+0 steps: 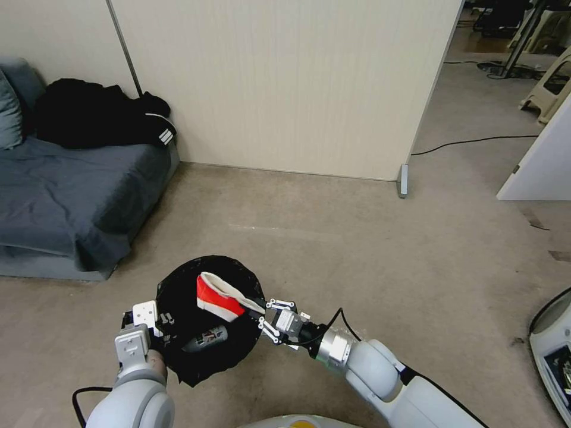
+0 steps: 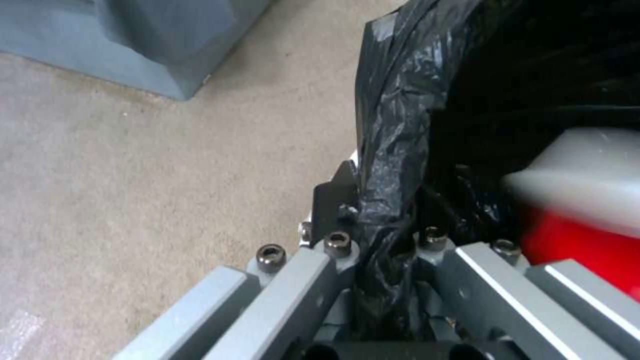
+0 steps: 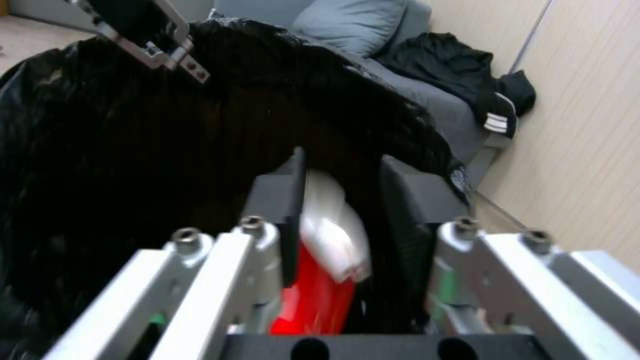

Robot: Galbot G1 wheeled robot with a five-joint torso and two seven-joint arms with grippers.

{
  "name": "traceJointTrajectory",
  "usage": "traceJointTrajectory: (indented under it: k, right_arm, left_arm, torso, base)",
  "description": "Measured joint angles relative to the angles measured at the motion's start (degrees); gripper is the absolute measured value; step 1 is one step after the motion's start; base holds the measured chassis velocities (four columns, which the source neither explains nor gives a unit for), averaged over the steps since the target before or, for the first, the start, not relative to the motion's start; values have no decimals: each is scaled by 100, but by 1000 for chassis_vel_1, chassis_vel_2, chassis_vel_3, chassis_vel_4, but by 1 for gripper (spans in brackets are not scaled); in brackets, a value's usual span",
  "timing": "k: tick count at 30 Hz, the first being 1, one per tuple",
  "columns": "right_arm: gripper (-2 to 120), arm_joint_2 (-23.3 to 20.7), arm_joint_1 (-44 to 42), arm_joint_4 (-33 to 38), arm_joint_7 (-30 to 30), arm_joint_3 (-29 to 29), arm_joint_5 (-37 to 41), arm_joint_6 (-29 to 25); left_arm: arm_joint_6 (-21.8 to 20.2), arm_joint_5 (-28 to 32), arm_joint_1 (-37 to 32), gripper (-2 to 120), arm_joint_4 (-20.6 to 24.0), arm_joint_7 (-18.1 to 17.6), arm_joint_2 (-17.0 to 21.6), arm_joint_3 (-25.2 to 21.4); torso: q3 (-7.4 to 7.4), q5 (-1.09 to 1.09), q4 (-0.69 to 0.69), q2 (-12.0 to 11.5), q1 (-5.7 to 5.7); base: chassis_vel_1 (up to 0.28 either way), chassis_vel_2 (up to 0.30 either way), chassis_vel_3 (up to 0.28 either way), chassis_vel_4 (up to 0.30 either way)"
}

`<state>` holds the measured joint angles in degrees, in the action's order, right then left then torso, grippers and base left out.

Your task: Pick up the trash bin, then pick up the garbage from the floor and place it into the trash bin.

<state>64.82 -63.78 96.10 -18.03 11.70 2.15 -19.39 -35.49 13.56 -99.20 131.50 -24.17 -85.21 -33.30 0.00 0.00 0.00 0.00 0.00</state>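
Low in the head view, above beige carpet (image 1: pixel 369 261): trash bin (image 1: pixel 178 291), its mouth lined with a glossy black bag liner (image 1: pixel 202 365), held clear of the floor between the two arms.

Left gripper (image 1: pixel 159 324): at the bin's near-left rim. Fingers (image 2: pixel 333 200) closed tight on the rim, one outside and one inside, with the bunched liner (image 2: pixel 393 150) pinched between them.

Right gripper (image 1: pixel 266 314): at the bin's right rim, reaching over the opening. Fingers (image 3: pixel 283 210) spread apart, with the red-and-white paper carton (image 1: pixel 217 294) between them; the right wrist view shows a gap between the carton (image 3: pixel 327 270) and the far finger, and whether the other finger touches it cannot be told.

Carton: tilted, inside the bin mouth, white top edge toward the right gripper, red body lower. Also seen blurred in the left wrist view (image 2: pixel 587 210).

Small bottle (image 1: pixel 205 339): lying on its side in the bin, beneath the carton, near the left gripper.

Surroundings: grey sofa (image 1: pixel 65 202) at left with black clothing (image 1: pixel 101 116) heaped on it; cream partition wall (image 1: pixel 285 83) behind; black cable (image 1: pixel 470 142) on the floor at far right.
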Motion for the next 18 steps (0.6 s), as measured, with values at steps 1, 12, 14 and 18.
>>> traceJointTrajectory:
  k: [1,12,14,18]
  right_arm:
    - [39,16,18,-7,5,25,-2,16]
    - [78,-85,58,207,26,157,-2,123]
    - [89,-122,30,387,70,129,-2,147]
    - [101,-139,-10,822,233,12,21,253]
  left_arm:
    - [2,-14,-15,0,0,-1,-7,12]
    - [35,-59,-20,0,-2,23,4,31]
    - [46,-147,-18,0,-23,65,5,15]
    - [45,-285,-23,0,-48,119,18,-3]
  torso:
    - [0,0,0,0,0]
    - [0,0,0,0,0]
    - [0,0,0,0,0]
    - [0,0,0,0,0]
  base:
    - [0,0,0,0]
    - [0,0,0,0]
    - [0,0,0,0]
    - [0,0,0,0]
